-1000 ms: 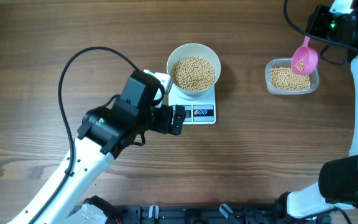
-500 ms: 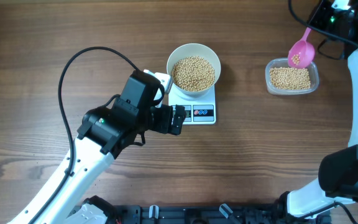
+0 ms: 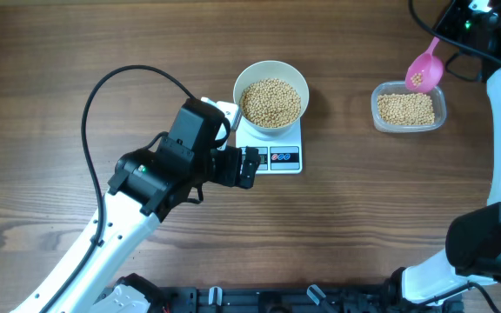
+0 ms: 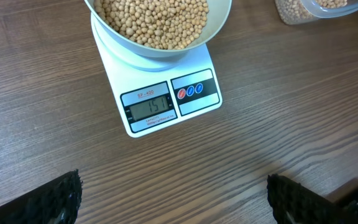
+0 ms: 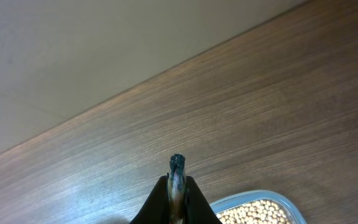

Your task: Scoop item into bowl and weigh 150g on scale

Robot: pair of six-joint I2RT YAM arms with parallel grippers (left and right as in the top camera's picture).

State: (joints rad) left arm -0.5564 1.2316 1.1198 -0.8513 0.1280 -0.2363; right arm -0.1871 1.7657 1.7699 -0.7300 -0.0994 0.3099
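The white bowl [image 3: 271, 66], heaped with beige beans [image 3: 272, 101], stands on the white scale [image 3: 285, 159]. In the left wrist view the bowl [image 4: 219, 25] and its beans [image 4: 154, 18] fill the top, and the scale [image 4: 166, 99] shows a lit reading. My left gripper [image 3: 252, 167] sits just left of the scale's front, open, its fingertips [image 4: 61, 199] wide apart over bare wood. My right gripper [image 3: 444, 33] is shut on the handle of a pink scoop [image 3: 424, 71] that carries a few beans above the far edge of the tub. The handle [image 5: 177, 177] shows edge-on between its fingers.
A clear plastic tub [image 3: 409, 109] of beans lies at the right, and its corner [image 5: 260, 208] shows in the right wrist view. A black cable [image 3: 129, 83] loops over the table left of the bowl. The table's far edge meets a pale wall [image 5: 73, 56].
The right gripper has lifted the pink scoop out of the tub and drawn it toward the far edge, a few beans in it. The left arm has not moved.
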